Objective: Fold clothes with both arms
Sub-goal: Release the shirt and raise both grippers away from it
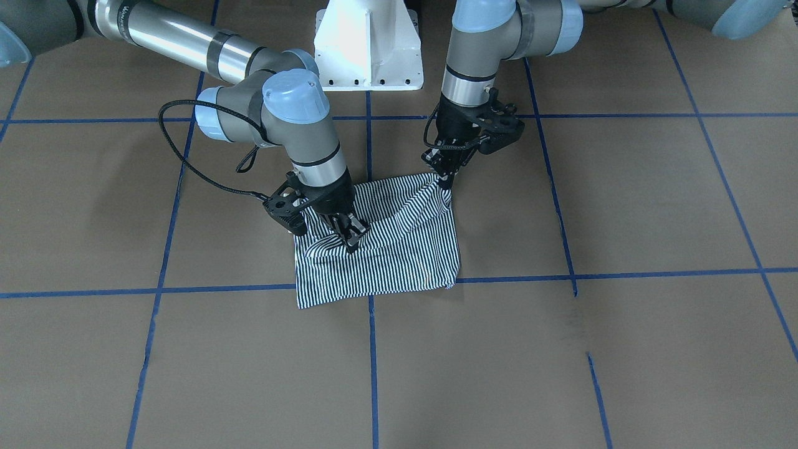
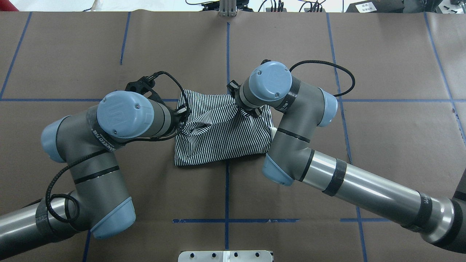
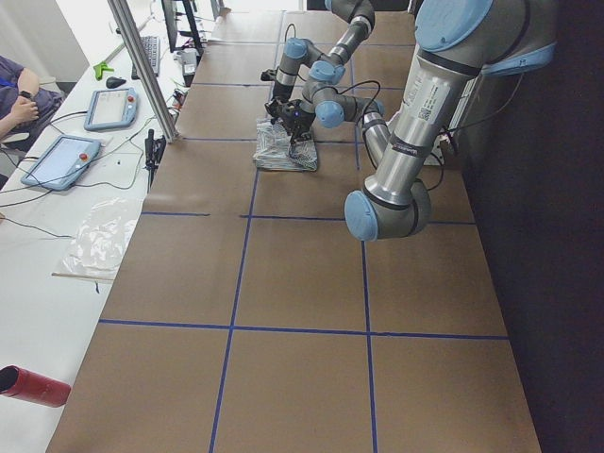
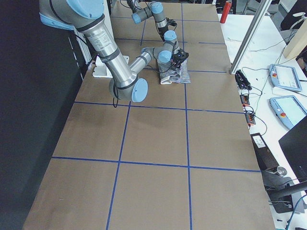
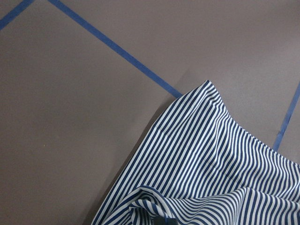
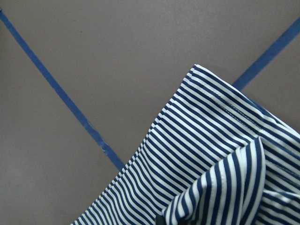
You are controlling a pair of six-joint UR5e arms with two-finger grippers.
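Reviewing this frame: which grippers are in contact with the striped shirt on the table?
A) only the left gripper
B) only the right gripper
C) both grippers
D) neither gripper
C: in the front-facing view the left gripper pinches a lifted corner of the striped shirt, while the right gripper bites into bunched cloth further in on the same shirt.
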